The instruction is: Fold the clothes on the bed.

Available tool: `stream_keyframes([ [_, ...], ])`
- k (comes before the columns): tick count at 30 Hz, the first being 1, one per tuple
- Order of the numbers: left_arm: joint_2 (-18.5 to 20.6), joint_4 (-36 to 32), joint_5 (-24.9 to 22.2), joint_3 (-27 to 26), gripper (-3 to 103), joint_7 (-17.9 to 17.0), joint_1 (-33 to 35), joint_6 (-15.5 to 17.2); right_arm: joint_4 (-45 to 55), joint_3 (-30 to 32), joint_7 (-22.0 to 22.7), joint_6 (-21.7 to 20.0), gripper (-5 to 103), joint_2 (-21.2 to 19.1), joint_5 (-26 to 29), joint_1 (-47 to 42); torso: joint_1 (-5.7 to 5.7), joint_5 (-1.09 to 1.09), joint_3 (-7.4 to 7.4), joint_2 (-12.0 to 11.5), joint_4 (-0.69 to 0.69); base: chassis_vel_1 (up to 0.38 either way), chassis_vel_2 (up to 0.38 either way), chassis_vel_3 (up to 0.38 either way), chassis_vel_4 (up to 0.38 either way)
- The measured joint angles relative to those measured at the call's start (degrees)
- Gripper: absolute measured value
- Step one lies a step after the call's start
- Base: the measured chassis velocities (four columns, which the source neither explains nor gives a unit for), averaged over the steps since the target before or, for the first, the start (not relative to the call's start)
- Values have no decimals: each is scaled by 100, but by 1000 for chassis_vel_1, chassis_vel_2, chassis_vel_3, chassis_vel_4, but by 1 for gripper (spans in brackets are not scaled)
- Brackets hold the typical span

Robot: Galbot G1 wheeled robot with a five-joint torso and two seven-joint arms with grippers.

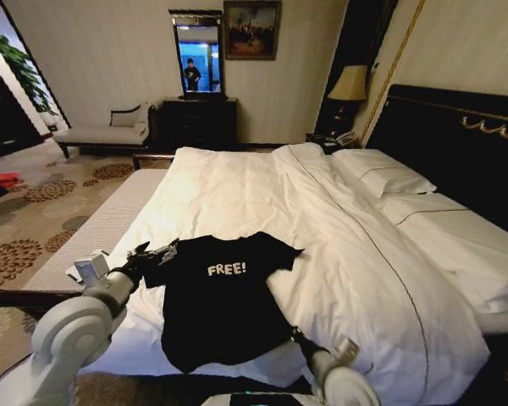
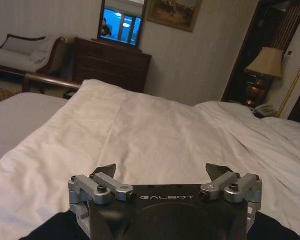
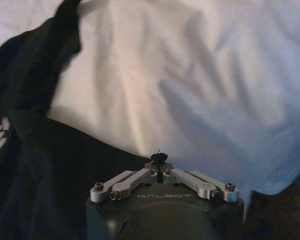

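black t-shirt (image 1: 220, 300) lay flat on white duvet (image 1: 322, 220) near foot edge of bed (image 1: 457, 135), at 6 o'clock in head view, "free!" print up, sleeves spread. left tool (image 1: 152, 254) sat at 9 o'clock sleeve, fingers (image 2: 106, 171) wide apart above fabric, nothing held. right tool (image 1: 298, 337) sat at hem corner, 5 o'clock, fingers (image 3: 159, 158) pinched together; cloth between them could not be confirmed. step judged: straightening shirt at hem corner. next move calls for right tool drawing hem corner outward, then letting go.

Open white duvet (image 1: 262, 190) beyond the T-shirt (image 1: 220, 296) — pillows (image 1: 381, 173) only near the headboard (image 1: 457, 139).
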Motion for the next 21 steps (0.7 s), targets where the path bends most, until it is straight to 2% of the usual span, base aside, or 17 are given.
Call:
stream_keyframes([
  [11,184,-115,-138,-10,100,-5,-87,13,101,426,242,61,0,-113,-312,-732,0,-1,0,0,-1,0,0,0,0],
  [21,113,-133,-146,15,100,-4,-91,14,213,751,442,177,0,-158,-659,-1409,0,0,0,0,-1,0,0,0,0],
])
